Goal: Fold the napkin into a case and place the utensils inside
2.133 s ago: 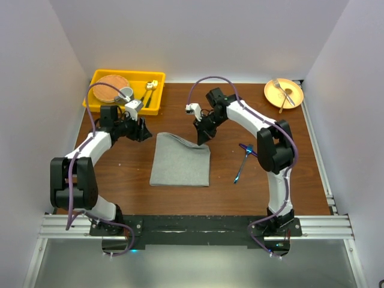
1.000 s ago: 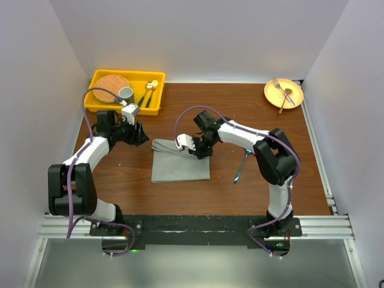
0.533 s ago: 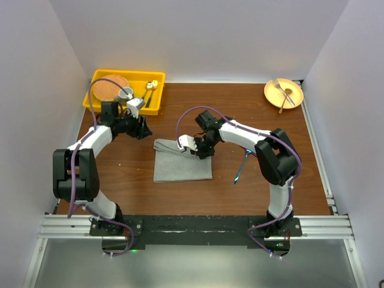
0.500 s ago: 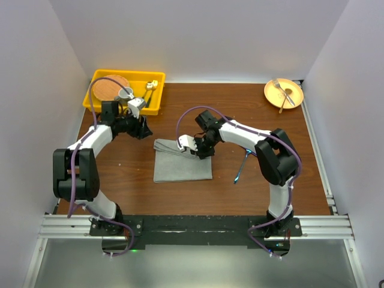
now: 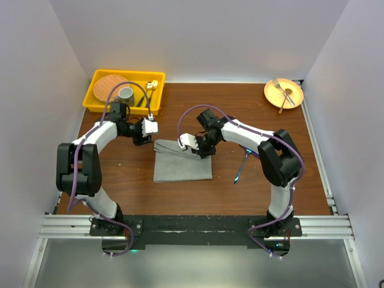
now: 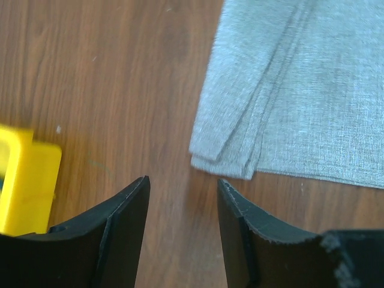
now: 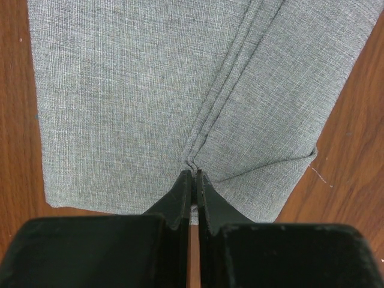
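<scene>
Pinching a raised pleat of the napkin [image 5: 180, 167], the right gripper [image 5: 200, 150] has its jaws clenched tight on the cloth near the napkin's far right corner; in the right wrist view the fingertips of this gripper [image 7: 193, 177] meet with no gap, and the creases of the grey napkin [image 7: 132, 90] run straight into them. The napkin lies partly folded on the brown table [image 5: 120, 180], with layered edges stacked along its far side. Just off the napkin's far left corner, the left gripper [image 5: 141, 137] hangs with its jaws released. In the left wrist view bare wood shows between the fingers of this gripper [image 6: 183, 186], and the napkin's layered corner [image 6: 228, 150] sits just beyond them, untouched. Right of the napkin, the utensils [image 5: 242, 161] lie on the wood, partly hidden by the right arm. Beyond the napkin to the left stands a yellow tray [image 5: 96, 101].
</scene>
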